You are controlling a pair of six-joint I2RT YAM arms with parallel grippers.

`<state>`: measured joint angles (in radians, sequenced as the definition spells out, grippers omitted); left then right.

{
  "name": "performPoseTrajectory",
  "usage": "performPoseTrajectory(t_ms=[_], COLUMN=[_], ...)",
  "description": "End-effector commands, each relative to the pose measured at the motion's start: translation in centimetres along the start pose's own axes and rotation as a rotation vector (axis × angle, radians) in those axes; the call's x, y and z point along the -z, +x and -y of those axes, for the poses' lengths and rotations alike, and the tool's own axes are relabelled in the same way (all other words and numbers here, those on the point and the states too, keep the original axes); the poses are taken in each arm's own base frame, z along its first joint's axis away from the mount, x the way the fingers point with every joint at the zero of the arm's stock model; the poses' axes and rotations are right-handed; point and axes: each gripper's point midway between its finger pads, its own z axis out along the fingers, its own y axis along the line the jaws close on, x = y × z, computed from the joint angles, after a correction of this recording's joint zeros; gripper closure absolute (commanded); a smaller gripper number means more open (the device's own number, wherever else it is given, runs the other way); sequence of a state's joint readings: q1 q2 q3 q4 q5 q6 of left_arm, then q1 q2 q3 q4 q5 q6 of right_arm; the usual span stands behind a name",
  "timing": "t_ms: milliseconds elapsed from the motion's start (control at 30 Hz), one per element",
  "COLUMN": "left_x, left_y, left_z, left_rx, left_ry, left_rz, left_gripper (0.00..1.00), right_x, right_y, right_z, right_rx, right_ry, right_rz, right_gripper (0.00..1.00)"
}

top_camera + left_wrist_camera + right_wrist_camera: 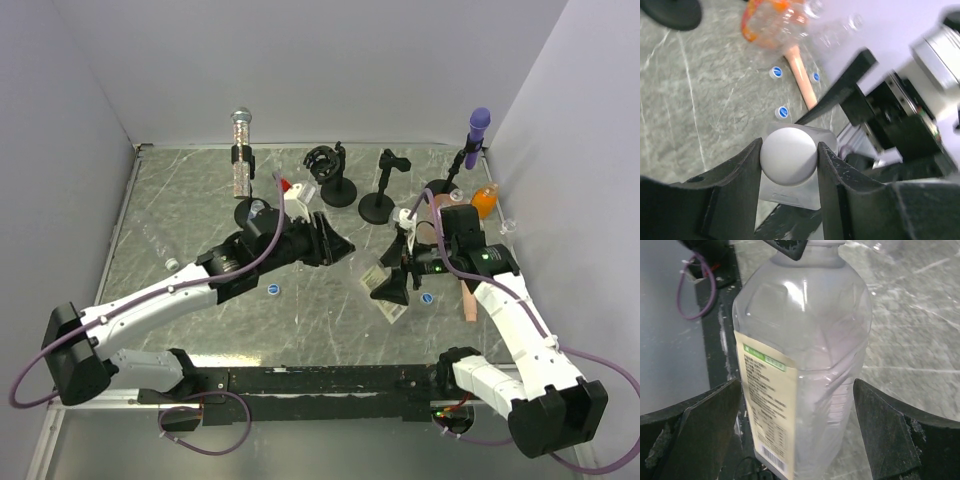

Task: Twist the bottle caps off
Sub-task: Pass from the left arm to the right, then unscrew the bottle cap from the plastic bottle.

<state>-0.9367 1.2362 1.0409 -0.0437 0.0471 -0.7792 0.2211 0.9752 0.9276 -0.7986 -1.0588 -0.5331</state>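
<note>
Risk: bottle (pixel 800 370) is sitting loose between the wide-open right gripper (pixel 800 420) fingers, so it may spin along. Left gripper (pixel 789 165) is clamping narrow on the white cap (pixel 788 155) just ahead of the right one; loosened blue caps (pixel 782 112) are lying on the desk (pixel 700 115) beyond.

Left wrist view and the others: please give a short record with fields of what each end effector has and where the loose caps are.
left end effector: closed on the white cap of a clear bottle
right end effector: wide open, fingers on both sides of the clear bottle, not touching it
bottle label: pale, with a green stripe and a barcode
loose blue caps: three on the marble table, near a peach-coloured stick
orange bottle: stands at the far right of the table
</note>
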Motion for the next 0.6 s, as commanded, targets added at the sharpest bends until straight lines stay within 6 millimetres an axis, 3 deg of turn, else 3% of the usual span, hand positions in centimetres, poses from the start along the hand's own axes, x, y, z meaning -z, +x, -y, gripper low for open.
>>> performPoseTrajectory(t_ms=[0, 133, 333, 567], left_x=[-0.6, -1.6, -2.6, -2.2], left_y=[-3.4, -3.7, -3.8, -4.6], left_z=[0.6, 0.0, 1.0, 1.1], left_rx=[0.233, 0.297, 0.341, 0.391], left_ry=[-0.056, -0.123, -0.081, -0.071], left_rz=[0.140, 0.143, 0.135, 0.181], left_gripper=[0.99, 0.99, 0.99, 0.99], right_x=[0.0, 0.1, -0.3, -0.3], right_y=[-0.5, -0.1, 1.7, 2.1], right_z=[1.8, 2.4, 4.4, 5.4], right_rx=[0.012, -0.009, -0.050, -0.064], right_ry=[0.105, 0.150, 0.252, 0.296], right_rz=[-0.004, -0.013, -0.071, -0.086], right_gripper=[0.01, 0.01, 0.01, 0.01])
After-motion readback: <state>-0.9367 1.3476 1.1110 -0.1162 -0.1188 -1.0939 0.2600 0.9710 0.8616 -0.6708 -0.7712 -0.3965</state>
